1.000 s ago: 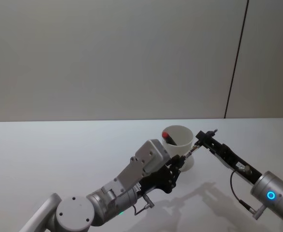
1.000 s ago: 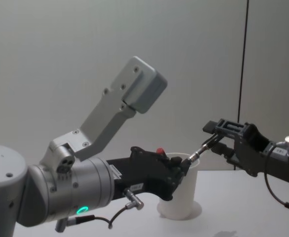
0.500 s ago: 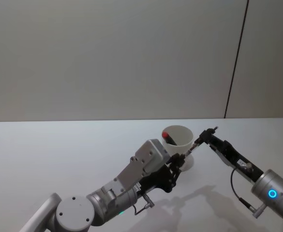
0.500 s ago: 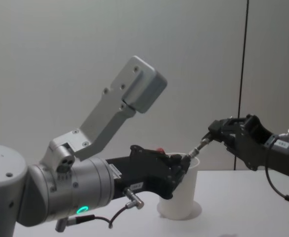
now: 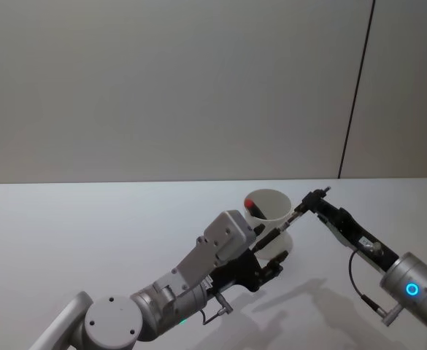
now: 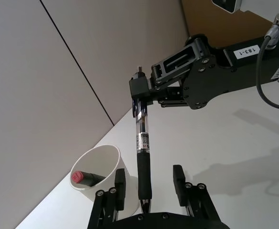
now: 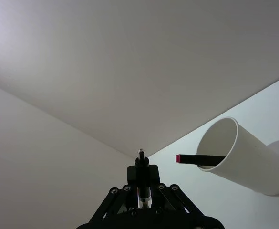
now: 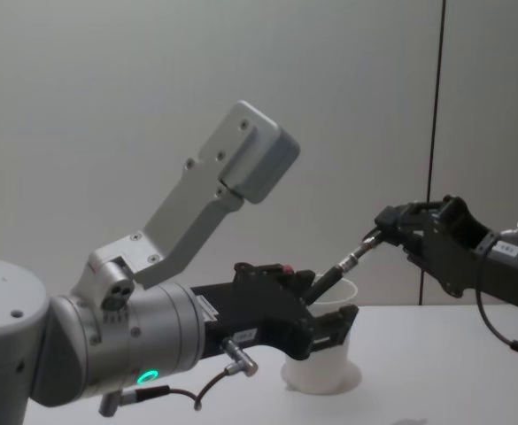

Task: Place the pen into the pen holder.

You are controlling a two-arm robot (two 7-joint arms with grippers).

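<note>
White pen holder [image 5: 269, 216] on tabletop [image 5: 89, 233], just beyond my left hand [image 6: 146, 191], fingers spread. My right hand [image 6: 140, 98] grips pen [image 6: 142, 157] top; tip between left fingers.

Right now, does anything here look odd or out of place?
Nothing is spilled or broken. The clear-barrelled black-grip pen hangs in mid-air beside the upright white paper cup, held at its top by the right claw, its tip between the open left claw's fingers.

Left gripper [image 6: 146, 191] jaws spread, flanking the pen [image 6: 141, 155] tip right beside the cup [image 5: 269, 219]. Marker [image 6: 84, 178] occupies the cup's left side; remaining mouth open. Right gripper [image 8: 384, 232] clamps pen's top.
</note>
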